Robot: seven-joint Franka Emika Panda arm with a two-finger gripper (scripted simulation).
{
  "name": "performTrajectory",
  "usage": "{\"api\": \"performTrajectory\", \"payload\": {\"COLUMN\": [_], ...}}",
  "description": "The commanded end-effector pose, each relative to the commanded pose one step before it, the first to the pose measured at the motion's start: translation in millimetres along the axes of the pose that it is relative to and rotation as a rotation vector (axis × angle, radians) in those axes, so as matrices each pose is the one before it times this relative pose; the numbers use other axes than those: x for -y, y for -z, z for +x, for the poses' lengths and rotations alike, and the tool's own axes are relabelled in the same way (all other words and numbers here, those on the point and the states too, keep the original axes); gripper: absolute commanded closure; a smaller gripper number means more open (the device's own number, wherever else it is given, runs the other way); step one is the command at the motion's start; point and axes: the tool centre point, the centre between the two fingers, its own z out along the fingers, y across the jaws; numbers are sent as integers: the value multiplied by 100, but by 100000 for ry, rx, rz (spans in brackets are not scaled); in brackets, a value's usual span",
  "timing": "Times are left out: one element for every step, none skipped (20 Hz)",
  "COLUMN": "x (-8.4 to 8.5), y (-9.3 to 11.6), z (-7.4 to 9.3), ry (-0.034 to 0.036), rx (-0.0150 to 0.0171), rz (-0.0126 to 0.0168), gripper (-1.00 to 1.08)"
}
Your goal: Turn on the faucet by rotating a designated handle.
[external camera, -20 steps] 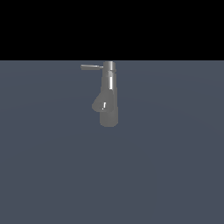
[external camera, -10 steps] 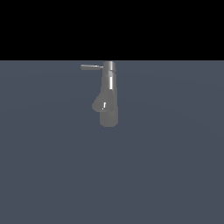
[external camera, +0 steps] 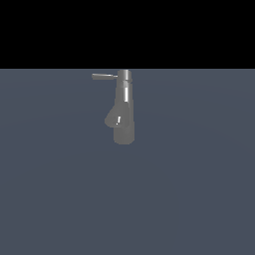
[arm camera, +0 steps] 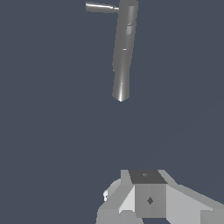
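Note:
The grey glossy faucet [external camera: 125, 107] stands upright in the middle of the exterior view, its stubby spout [external camera: 113, 118] angled toward that view's left. The thin handle [external camera: 103, 76] juts sideways from its top, also toward the left. No gripper or arm shows in the exterior view. In the wrist view the faucet [arm camera: 123, 52] and its handle [arm camera: 100, 7] lie well ahead of my gripper [arm camera: 148, 192]. The gripper appears as one grey block with no gap between its fingers, holding nothing and far from the faucet.
A flat dark blue-grey floor [external camera: 199, 199] spreads all around the faucet. Black background fills the upper part of the exterior view. Nothing else stands in either view.

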Motion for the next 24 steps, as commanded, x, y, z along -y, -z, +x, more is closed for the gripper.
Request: {"api": "performTrajectory", "payload": {"x": [81, 51, 64, 74, 86, 101, 117, 136, 157, 180, 206, 232, 252, 270, 288, 306, 323, 340, 358, 375, 391, 407, 423, 438], "y": [90, 47, 48, 46, 43, 39, 34, 26, 16, 5, -9, -26, -42, -59, -76, -92, -109, -126, -143, -160, -177, -193, -210, -227], "z": [668, 344, 378, 414, 449, 484, 520, 556, 592, 627, 662, 690, 693, 689, 685, 680, 674, 668, 660, 651, 642, 632, 622, 611], "ry": [-2391, -1231, -1349, -1476, -1603, -1727, -1857, -1986, -2117, -2249, -2381, -2495, -2519, -2524, -2529, -2534, -2538, -2543, -2546, -2550, -2554, -2557, -2559, -2563], "rx": [233, 107, 115, 130, 145, 158, 172, 187, 202, 217, 233, 246, 250, 252, 253, 253, 253, 253, 251, 249, 246, 243, 239, 235], "rz": [279, 139, 150, 159, 167, 174, 180, 184, 186, 187, 186, 181, 169, 155, 141, 127, 113, 99, 84, 70, 57, 43, 29, 16], "gripper": [108, 108, 108, 108, 108, 108, 108, 108, 108, 108, 108, 108, 108, 108, 108, 108, 108, 108, 108, 108, 108, 108, 108, 108]}}
